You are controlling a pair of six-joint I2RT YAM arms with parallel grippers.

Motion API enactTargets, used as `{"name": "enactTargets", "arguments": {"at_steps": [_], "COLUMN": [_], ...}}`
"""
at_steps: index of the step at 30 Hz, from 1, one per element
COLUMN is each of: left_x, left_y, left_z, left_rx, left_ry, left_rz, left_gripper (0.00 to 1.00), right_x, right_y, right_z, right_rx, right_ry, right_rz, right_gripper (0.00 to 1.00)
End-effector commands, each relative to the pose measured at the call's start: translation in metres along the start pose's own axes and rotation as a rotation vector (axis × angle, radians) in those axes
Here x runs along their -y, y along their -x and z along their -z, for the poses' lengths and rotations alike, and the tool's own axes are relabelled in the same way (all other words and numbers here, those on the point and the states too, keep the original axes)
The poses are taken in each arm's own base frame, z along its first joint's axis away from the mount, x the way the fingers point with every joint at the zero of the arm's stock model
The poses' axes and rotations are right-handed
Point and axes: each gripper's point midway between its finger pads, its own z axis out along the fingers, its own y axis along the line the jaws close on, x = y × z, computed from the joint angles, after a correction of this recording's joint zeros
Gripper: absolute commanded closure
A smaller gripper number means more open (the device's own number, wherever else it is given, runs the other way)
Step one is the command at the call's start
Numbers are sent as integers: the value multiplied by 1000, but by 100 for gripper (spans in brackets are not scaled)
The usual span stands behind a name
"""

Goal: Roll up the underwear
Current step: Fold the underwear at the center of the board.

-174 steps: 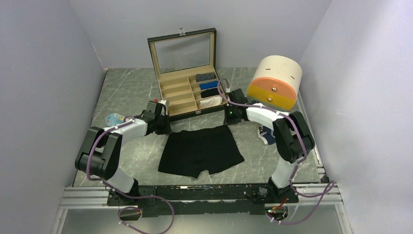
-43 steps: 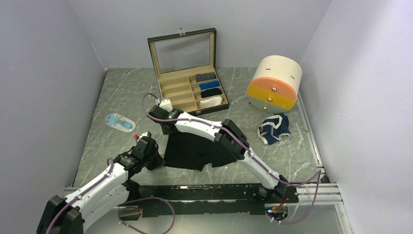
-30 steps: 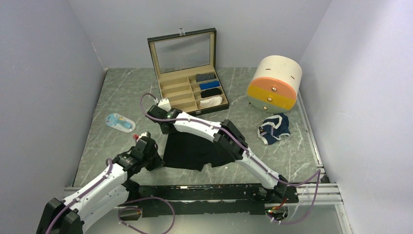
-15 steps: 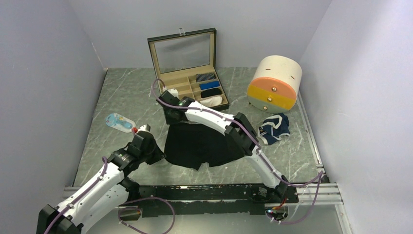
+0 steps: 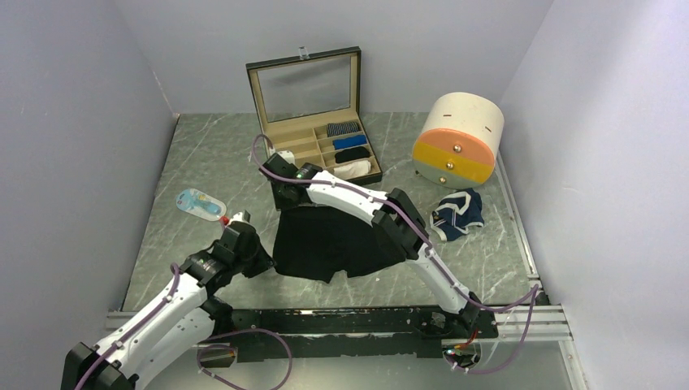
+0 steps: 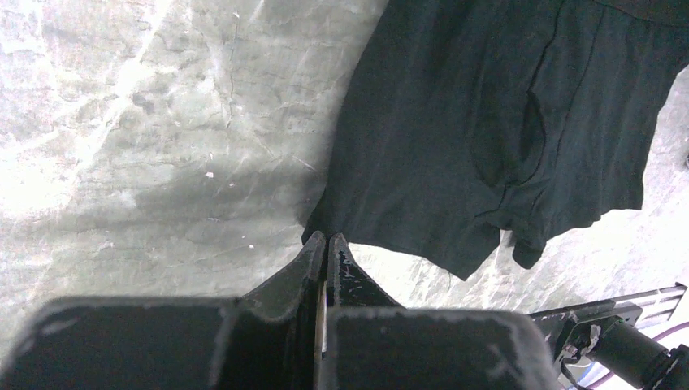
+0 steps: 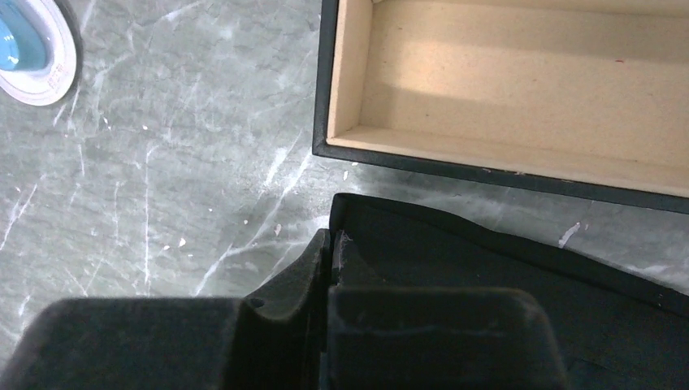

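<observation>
Grey marbled table (image 5: 203, 154), walled on three sides by pale panels.

Item 1: black underwear (image 5: 333, 244). It lies mid-table between the arms, spread out and not rolled, its far edge just short of the box (image 5: 294, 156).
- Left gripper (image 6: 326, 240): jaws pressed together on the near-left corner of the cloth.
- Right gripper (image 7: 329, 244): arm reaching across the garment, jaws closed on the far-left corner at the hem beside the box wall.

Item 2: navy underwear (image 5: 457, 214). It sits in a crumpled heap at the right, just in front of the drawer unit (image 5: 457, 138), well apart from both grippers.

Status, as judged:
- Black piece: left edge gripped at both corners and no turn of roll visible, so the rolling looks about to start.
- Navy piece: not flattened and not rolled.
- Left to do: roll the black piece across its width and release it, then spread and roll the navy one.
- Most of the task is ahead.
</observation>
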Motion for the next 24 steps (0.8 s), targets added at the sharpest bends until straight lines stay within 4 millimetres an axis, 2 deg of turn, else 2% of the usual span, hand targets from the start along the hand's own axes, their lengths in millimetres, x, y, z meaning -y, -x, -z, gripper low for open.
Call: {"name": "enactTargets", "arguments": {"at_steps": [1, 5, 8, 11, 14, 17, 24], "left_x": [13, 46, 83, 110, 134, 165, 246], "left_y": [9, 24, 24, 23, 15, 4, -35], "left_z": [5, 16, 22, 27, 27, 28, 26], "left_rx": [34, 65, 38, 23, -22, -56, -132], "left_ry": [-50, -179, -340, -439, -501, -566, -678], "left_rz": [-1, -74, -102, -122, -156, -190, -285], "left_gripper": [95, 95, 95, 95, 95, 95, 95], "right_x": [-16, -15, 2, 18, 44, 79, 153], "right_y": [23, 34, 31, 40, 46, 49, 33], "right_z": [15, 32, 42, 61, 81, 89, 100], "right_rx": [54, 74, 65, 95, 103, 117, 109], "right_ry": [61, 139, 231, 349, 445, 464, 400], "right_rz": [3, -6, -33, -85, -140, -172, -198], "right_gripper": [100, 100, 100, 100, 100, 100, 100]}}
